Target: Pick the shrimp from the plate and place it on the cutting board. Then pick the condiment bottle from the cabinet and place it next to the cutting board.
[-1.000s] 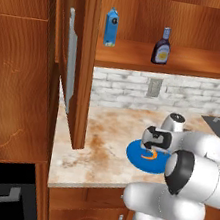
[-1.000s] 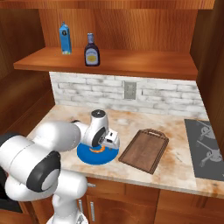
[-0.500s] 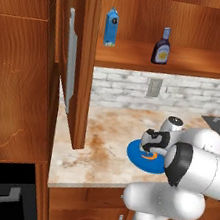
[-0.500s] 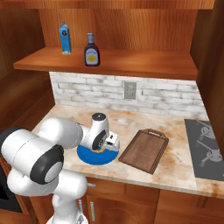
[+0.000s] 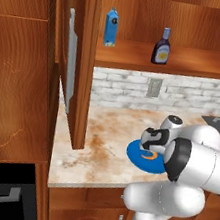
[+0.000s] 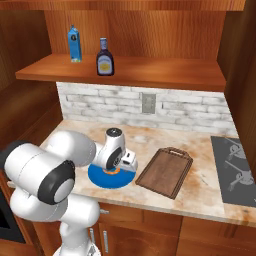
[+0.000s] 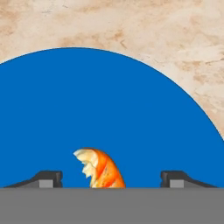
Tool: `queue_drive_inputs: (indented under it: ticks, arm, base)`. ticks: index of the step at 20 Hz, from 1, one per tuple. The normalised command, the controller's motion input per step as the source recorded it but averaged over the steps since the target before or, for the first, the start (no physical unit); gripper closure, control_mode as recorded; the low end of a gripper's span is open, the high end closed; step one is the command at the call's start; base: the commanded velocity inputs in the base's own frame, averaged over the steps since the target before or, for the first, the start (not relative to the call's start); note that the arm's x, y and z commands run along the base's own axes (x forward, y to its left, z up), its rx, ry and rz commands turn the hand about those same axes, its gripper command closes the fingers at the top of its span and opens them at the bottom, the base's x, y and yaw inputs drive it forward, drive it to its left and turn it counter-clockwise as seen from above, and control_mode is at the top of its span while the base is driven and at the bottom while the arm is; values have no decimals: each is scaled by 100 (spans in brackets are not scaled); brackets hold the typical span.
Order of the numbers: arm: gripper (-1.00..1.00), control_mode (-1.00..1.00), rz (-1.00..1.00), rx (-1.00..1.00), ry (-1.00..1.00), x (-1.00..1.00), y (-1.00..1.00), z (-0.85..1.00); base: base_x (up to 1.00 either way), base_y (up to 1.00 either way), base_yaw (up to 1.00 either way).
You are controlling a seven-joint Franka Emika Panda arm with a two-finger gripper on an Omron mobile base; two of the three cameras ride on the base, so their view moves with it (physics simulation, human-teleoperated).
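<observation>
Orange on blue in the hand view: the small curled orange shrimp (image 7: pixel 101 171) lies on the flat round bright blue plate (image 7: pixel 87 109), sitting between the two dark finger tips (image 7: pixel 49 178) of the gripper (image 7: pixel 111 179). Tips are spread wide, one on each side of the shrimp, neither touching it; nothing pinched. Plate surface spans most of that view, with mottled beige stone countertop (image 7: pixel 144 26) beyond its rim.

Left base view: gripper (image 5: pixel 151 148) is low over the plate (image 5: pixel 136 154), a sliver of shrimp (image 5: pixel 149 155) visible under the hand. White arm with dark joints (image 5: pixel 195 159) bends over from the lower right.

Right base view: gripper (image 6: pixel 116 167) is down on the plate (image 6: pixel 102 177), shrimp (image 6: pixel 111 172) just peeking out beneath. The small dark brown wooden cutting board with raised rim and handle (image 6: pixel 166 171) lies just beside the plate on the countertop (image 6: pixel 200 192), bare.

Up in the reddish-brown wooden wall cabinet (image 6: pixel 150 67), the small dark sauce bottle with pale cap and light label (image 6: pixel 105 57) stands upright on the shelf, near a blue rectangular carton (image 6: pixel 75 44). Cabinet door with long grey handle (image 5: pixel 70 70) hangs open. Below the shelf is a white brick backsplash (image 6: pixel 190 112) with a grey wall outlet (image 6: pixel 147 103).
</observation>
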Motion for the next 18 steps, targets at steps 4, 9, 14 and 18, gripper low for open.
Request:
queue_drive_inputs:
  ticks: [4, 9, 14, 18]
  arm:
    - [100, -100, 0, 0, 0, 0, 1, -2]
    - [100, -100, 0, 0, 0, 0, 5, -19]
    - [100, -100, 0, 0, 0, 0, 4, -21]
    - [100, -100, 0, 0, 0, 0, 0, 0]
  base:
    - [0, 0, 0]
    - [0, 0, 0]
    - [0, 0, 0]
    - [0, 0, 0]
